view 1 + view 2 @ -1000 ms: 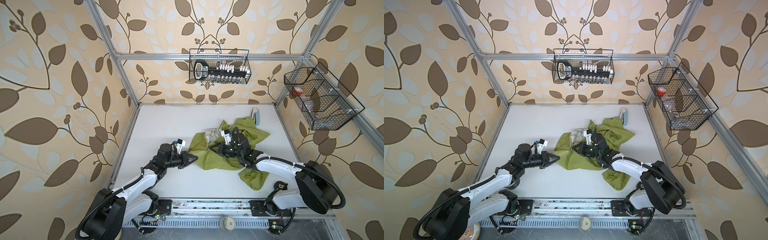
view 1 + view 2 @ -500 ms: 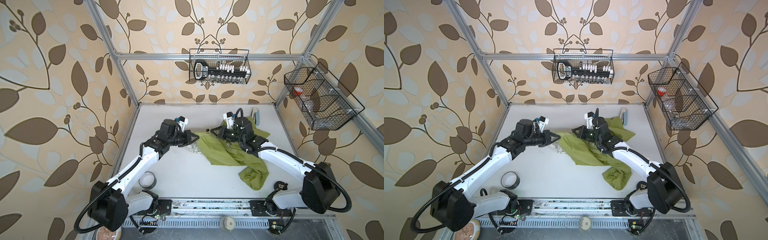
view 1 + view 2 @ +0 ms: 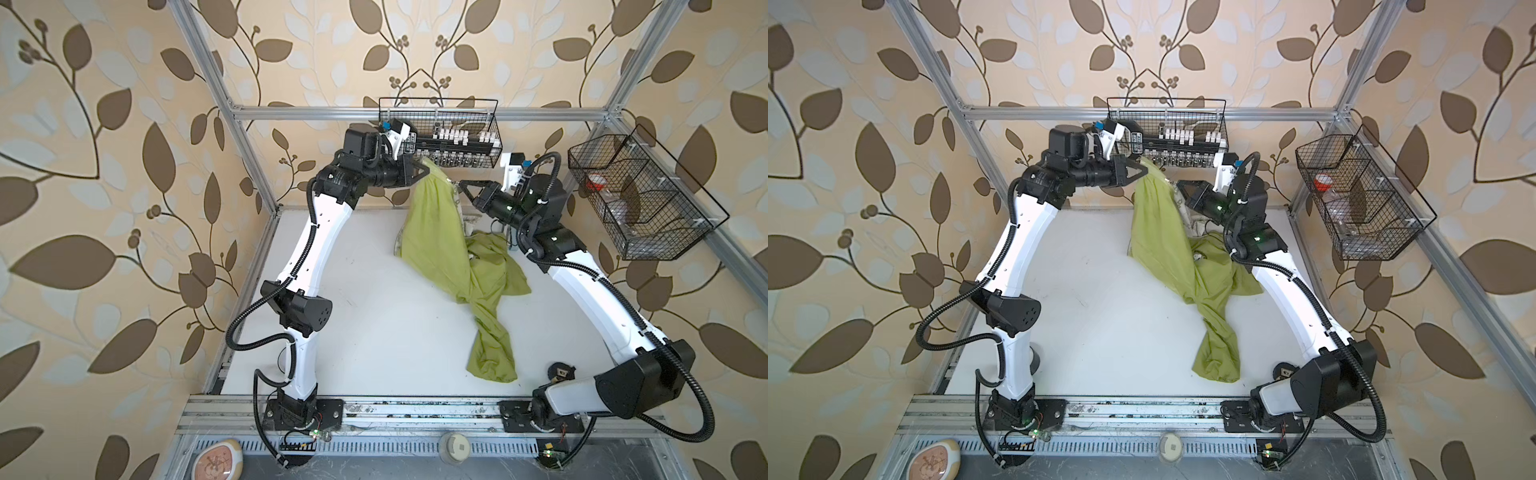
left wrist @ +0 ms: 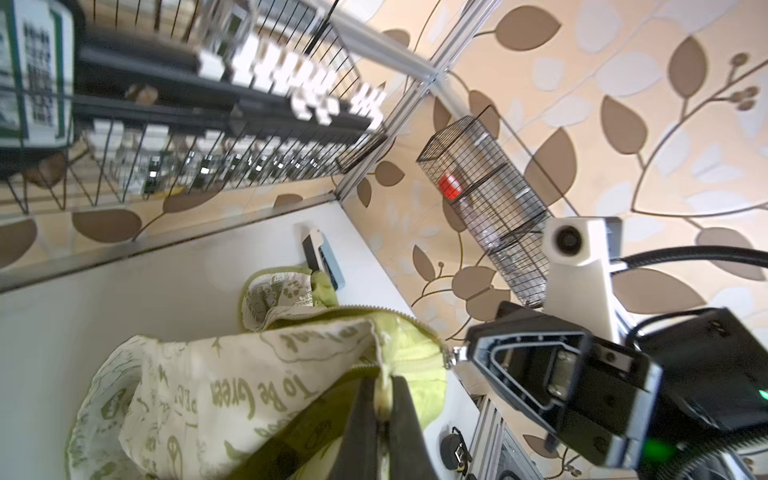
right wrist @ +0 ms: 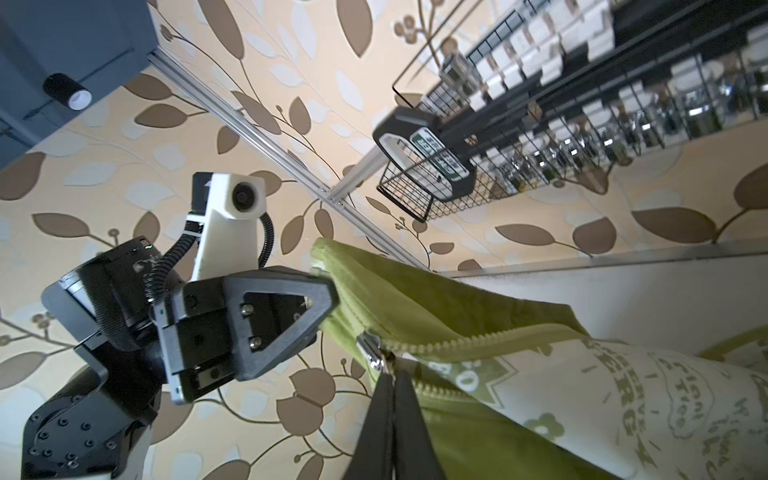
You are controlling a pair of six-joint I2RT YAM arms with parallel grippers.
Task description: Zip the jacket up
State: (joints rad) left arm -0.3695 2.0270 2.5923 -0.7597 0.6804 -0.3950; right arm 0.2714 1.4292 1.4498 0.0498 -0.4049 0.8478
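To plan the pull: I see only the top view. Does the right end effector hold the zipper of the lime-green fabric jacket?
Observer: Yes; in the right wrist view the right end effector is shut on the pull tab of the silver metal slider.
Operator: Teeth joined?
Observer: Past the slider, two rows of zipper teeth run apart.
Operator: The left one?
Observer: The left end effector is shut on the zipper end of the lime-green fabric jacket.

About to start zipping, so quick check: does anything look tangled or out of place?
The jacket hangs from both arms' jaws, zipper open, its lower part twisted like a rope, the end trailing on the table. The left jaws look close to the rear wire basket; contact unclear.
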